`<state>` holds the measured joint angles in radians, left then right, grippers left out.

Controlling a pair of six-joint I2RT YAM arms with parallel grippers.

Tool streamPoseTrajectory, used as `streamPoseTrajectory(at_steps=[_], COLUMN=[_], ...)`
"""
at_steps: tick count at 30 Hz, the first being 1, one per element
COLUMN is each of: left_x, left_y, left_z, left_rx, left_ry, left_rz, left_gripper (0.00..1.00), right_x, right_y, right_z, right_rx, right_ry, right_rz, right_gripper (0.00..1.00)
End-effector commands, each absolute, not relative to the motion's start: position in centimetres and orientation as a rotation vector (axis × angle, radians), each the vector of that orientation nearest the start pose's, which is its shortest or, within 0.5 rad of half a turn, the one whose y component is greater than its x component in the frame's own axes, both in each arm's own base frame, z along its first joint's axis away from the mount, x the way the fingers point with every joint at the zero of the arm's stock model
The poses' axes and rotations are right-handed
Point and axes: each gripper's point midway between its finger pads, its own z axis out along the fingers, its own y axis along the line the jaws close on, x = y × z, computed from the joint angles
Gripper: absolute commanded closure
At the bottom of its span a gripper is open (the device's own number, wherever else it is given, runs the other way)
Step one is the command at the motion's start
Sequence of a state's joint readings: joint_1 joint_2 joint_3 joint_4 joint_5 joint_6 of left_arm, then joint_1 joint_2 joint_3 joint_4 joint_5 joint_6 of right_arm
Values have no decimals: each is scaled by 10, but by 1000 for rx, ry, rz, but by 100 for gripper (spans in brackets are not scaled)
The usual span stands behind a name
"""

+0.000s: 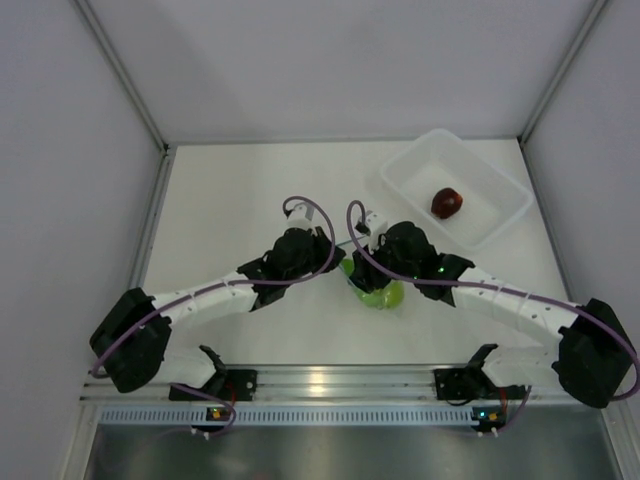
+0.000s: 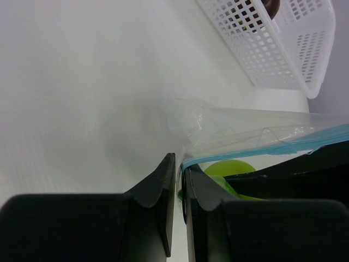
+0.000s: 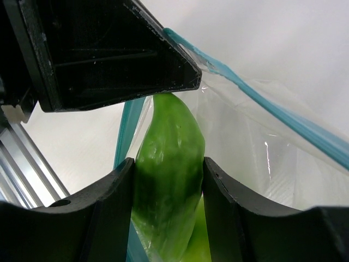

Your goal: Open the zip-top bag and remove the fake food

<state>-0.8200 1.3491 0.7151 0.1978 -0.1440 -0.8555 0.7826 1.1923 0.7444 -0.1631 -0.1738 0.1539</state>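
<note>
Left gripper (image 2: 179, 174) nearly closed, pinching zip-top bag (image 2: 245, 128) rim, lower centre. Right gripper (image 3: 168, 166) clamps elongated green fruit (image 3: 170, 128) at bag mouth. Dark red fruit (image 1: 446, 203) in tray (image 1: 428, 168), upper right.

Bag (image 2: 245, 123): thin clear plastic film, crinkled, glossy, with bright glints. Zipper strip (image 2: 305, 140): smooth teal plastic, duller than the film.
Long green fruit (image 3: 166, 136): smooth plastic, high gloss.
Dark red fruit (image 1: 446, 202): smooth, shiny.
Tray (image 2: 256, 49): white plastic, walls pierced in a grid, satin finish.
Left gripper (image 2: 178, 166) and right gripper (image 3: 168, 164): black plastic, matt.
Table (image 1: 230, 200): white, smooth, matt.
Rail (image 1: 330, 380): bare metal, reflective.
</note>
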Motion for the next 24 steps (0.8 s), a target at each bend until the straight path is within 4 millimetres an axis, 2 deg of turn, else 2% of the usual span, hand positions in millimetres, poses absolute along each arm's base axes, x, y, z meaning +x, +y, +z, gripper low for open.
streamPoseTrajectory(at_steps=[1, 4, 5, 6, 8, 14, 17, 24], left_x=[291, 287, 286, 284, 283, 282, 278, 273], left_y=[-269, -273, -272, -274, -273, -267, -275, -284], left_z=[125, 139, 141, 147, 151, 164, 170, 174], left_rx=[-79, 6, 39, 62, 102, 126, 195, 269], left_ry=[2153, 2109, 2098, 2082, 2061, 2014, 1990, 1966], left_rz=[-674, -688, -672, -688, -669, -650, -693, -693], left_gripper=[89, 85, 69, 69, 74, 76, 75, 77], right_x=[240, 241, 242, 242, 241, 241, 241, 244], right_y=[275, 277, 279, 280, 281, 286, 288, 291], right_z=[159, 155, 158, 155, 152, 147, 141, 145], right_rx=[-700, -689, -685, -689, -697, -698, -710, -692], right_ry=[2102, 2137, 2140, 2157, 2181, 2217, 2249, 2242], right_rz=[685, 684, 690, 688, 688, 700, 705, 712], right_gripper=[100, 100, 100, 100, 100, 100, 100, 100])
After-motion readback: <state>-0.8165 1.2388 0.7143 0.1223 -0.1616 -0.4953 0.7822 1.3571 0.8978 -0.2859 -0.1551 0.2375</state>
